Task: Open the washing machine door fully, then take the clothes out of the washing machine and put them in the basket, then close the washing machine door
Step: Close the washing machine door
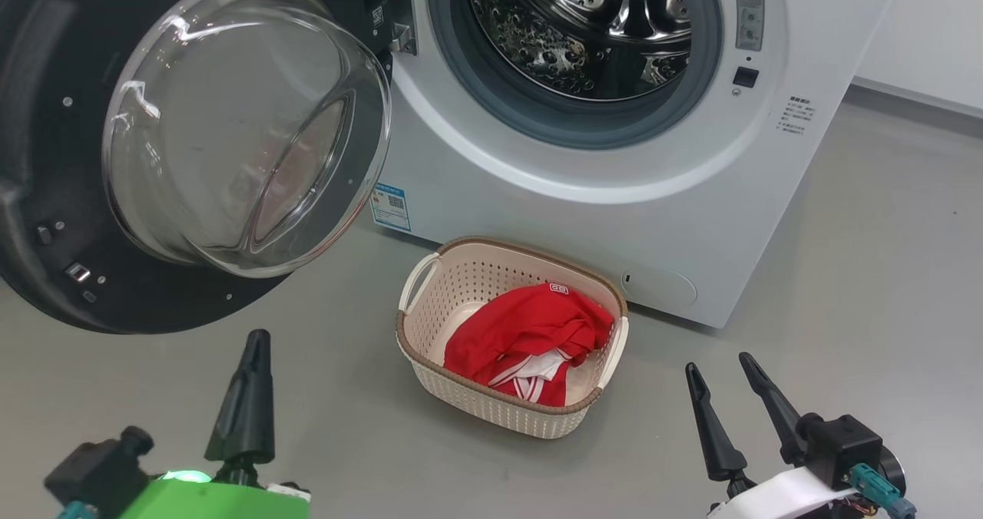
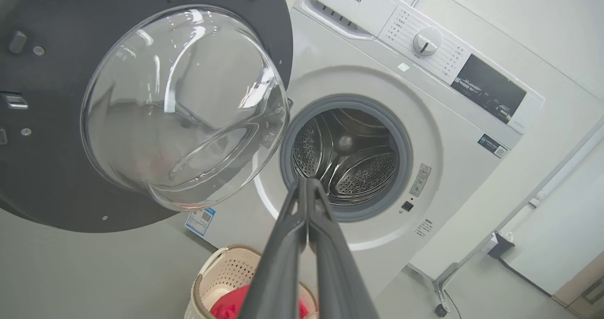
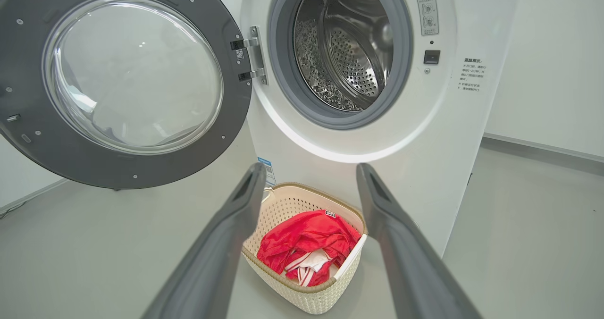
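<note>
Clothes (image 1: 530, 342) lie in a red heap with white trim showing, ahead of my fingertips and roughly between the two grippers. Closest to me, the left gripper (image 1: 257, 340) has its two dark fingers pressed together into a single spike, holding nothing. The right gripper (image 1: 718, 361) has its jaws spread apart, also holding nothing; on the right wrist view the heap shows through the gap between its fingers. Both hang over the grey floor (image 1: 845, 289), and I see them touching nothing.

The basket (image 1: 499, 410) that holds the heap stands on the floor just beyond the fingertips. It is cream and perforated with a brown rim, and clear of both grippers.

Beyond the left jaws and above them, the washing machine door (image 1: 230, 135) is swung wide out on its hinges. Its bulging glass bowl faces toward me, with the black rim around it.

Past the basket, straight on from the right jaws, stands the washing machine (image 1: 614, 189). The basket is near its front, though I cannot tell whether they touch. Farthest in, past the grey rubber ring, the steel drum (image 1: 584, 20) shows its perforated wall and ribs.
</note>
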Controlling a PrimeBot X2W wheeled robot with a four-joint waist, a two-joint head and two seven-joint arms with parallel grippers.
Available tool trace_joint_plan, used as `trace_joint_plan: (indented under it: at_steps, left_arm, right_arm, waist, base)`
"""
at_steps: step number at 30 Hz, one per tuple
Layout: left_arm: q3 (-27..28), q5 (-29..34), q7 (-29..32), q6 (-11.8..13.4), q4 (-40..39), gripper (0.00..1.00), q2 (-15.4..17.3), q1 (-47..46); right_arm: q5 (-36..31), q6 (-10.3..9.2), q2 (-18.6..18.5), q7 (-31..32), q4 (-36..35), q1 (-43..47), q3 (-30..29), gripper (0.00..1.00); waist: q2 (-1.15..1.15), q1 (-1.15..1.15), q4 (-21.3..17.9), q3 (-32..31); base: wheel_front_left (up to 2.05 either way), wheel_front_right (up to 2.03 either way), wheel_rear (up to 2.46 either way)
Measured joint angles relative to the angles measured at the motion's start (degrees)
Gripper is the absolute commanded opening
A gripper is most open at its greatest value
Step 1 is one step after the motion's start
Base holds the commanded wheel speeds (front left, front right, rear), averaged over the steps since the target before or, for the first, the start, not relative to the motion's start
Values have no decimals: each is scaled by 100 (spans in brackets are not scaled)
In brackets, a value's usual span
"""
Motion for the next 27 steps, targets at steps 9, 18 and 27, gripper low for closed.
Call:
trace_joint_plan:
  at_steps: [9, 18, 27]
  left_arm:
    - [567, -2187, -199, -218, -446, 0, -8, -299]
    - [1515, -3288, -283, -270, -858, 0, -30, -957]
    - [2583, -4074, -186, -269, -506, 0, 457, -1675]
  right_arm:
    - [-24, 2, -11, 0, -10, -9, -46, 100]
    - [-80, 3, -43, 0, -53, -51, -42, 100]
    - [-111, 41, -140, 0, -80, -152, -51, 100]
  waist:
    - [0, 0, 21, 146]
    - [0, 0, 25, 313]
    - [0, 0, -5, 531]
  base:
    - [0, 0, 0]
    - [0, 0, 0]
    - [0, 0, 0]
